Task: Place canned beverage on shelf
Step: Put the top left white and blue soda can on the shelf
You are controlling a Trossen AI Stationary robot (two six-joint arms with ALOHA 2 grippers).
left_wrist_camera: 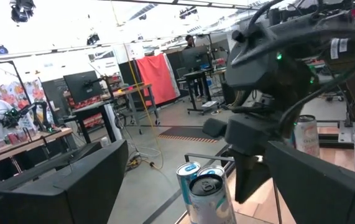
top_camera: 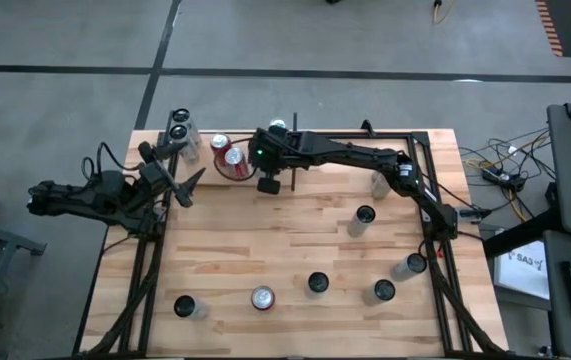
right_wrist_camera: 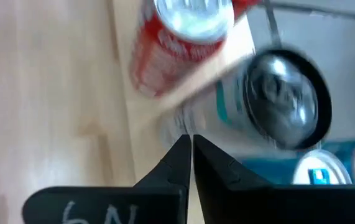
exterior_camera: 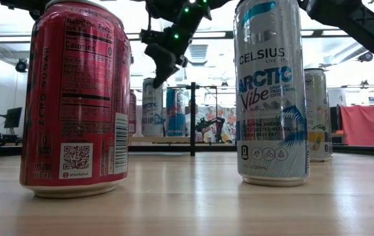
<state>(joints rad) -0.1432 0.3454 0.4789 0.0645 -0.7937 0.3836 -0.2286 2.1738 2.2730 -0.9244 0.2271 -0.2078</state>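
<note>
- Cans are standing in a cluster at the table's far left corner: a red can (top_camera: pixel 231 160) and a second red one (top_camera: pixel 219 143) behind it, plus two silver cans (top_camera: pixel 178 127) further left.
- Red can (right_wrist_camera: pixel 183 43) is sitting on the shelf (right_wrist_camera: pixel 227 59), a pale plywood panel, seen blurred from the right wrist with a silver can (right_wrist_camera: pixel 276 102) beside it.
- Right gripper (top_camera: pixel 269 183) is hovering just beside the red can, over the table (top_camera: pixel 295 250); its fingers (right_wrist_camera: pixel 174 165) are pressed together, holding nothing.
- Left gripper (top_camera: pixel 180 185) is waiting at the table's left edge near the silver cans, its fingers spread wide and empty.
- Seven more cans are standing scattered across the near and right parts of the table, among them a red-topped can (top_camera: pixel 262 297).
</note>
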